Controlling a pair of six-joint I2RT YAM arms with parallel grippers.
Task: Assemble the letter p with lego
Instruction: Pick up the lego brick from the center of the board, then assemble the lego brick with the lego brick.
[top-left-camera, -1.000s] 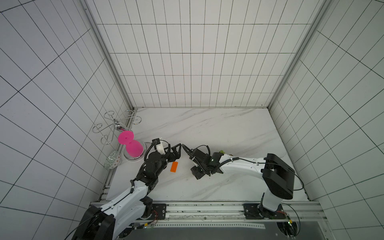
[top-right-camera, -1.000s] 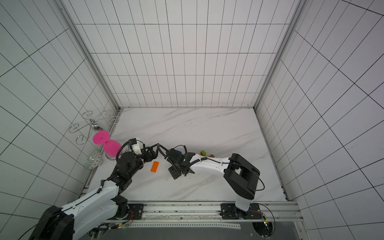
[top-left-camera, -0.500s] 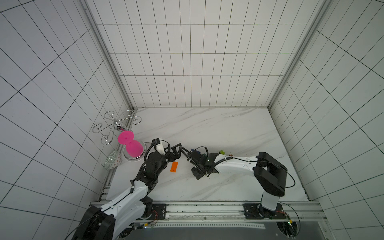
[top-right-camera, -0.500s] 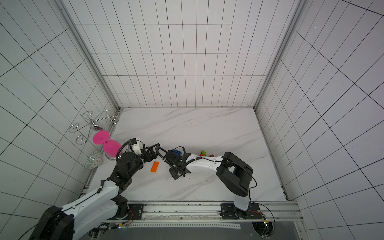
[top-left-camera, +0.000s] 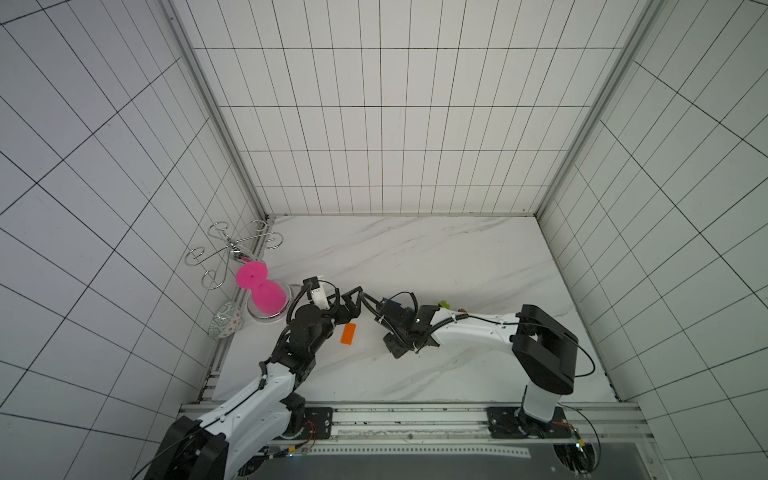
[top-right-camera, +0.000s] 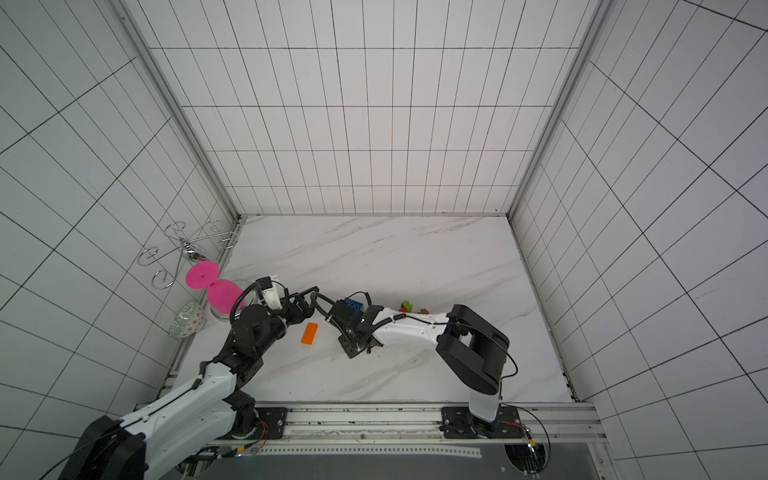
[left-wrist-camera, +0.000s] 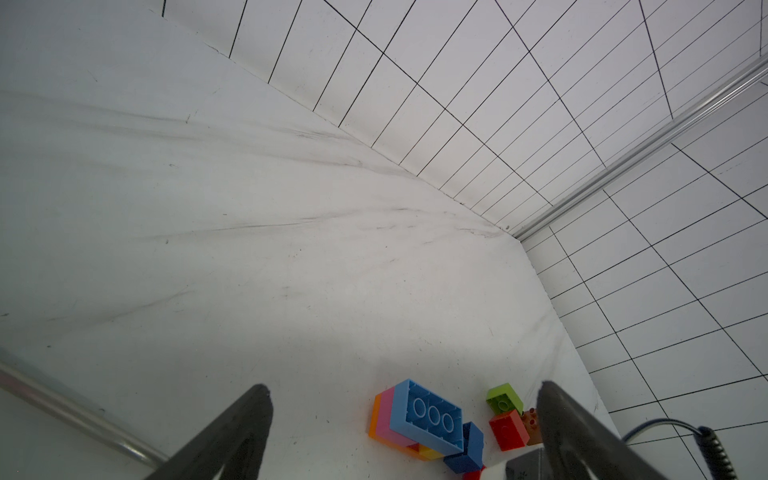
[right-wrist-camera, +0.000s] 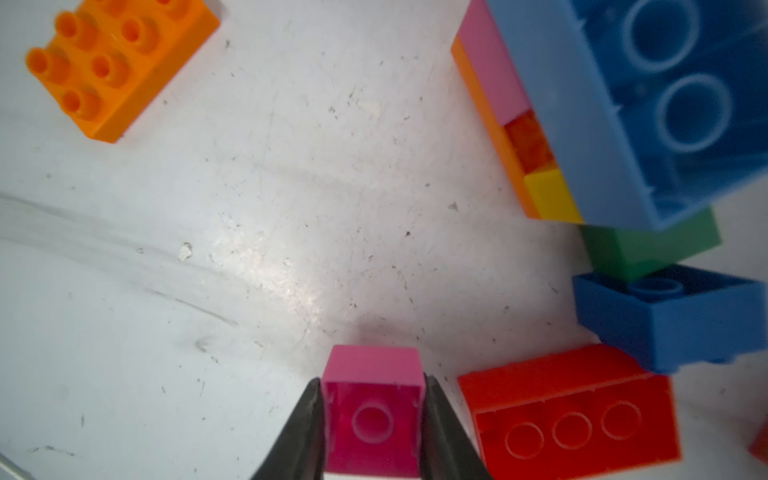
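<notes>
My right gripper (right-wrist-camera: 372, 388) is shut on a small pink lego brick (right-wrist-camera: 372, 365), one finger flat against each side, low over the table. To one side of it lie a red brick (right-wrist-camera: 573, 411) and a dark blue one (right-wrist-camera: 673, 316). Beyond them is a joined block (right-wrist-camera: 552, 108) of light blue, pink, orange and yellow bricks. A loose orange brick (top-left-camera: 348, 333) lies between the two arms. My left gripper (left-wrist-camera: 403, 386) stands open and empty, aimed at the joined block (left-wrist-camera: 428, 415). In both top views the right gripper (top-left-camera: 392, 351) hides the pink brick.
A small green brick (left-wrist-camera: 504, 398), a red one (left-wrist-camera: 508, 429) and a brown one (left-wrist-camera: 531, 419) lie to the right of the block. A pink hourglass cup (top-left-camera: 266, 295), a wire rack (top-left-camera: 232, 253) and a patterned ball (top-left-camera: 224, 326) stand along the left wall.
My right arm has come down a little, and its jaws have closed in onto the pink brick. The left arm has not moved.
</notes>
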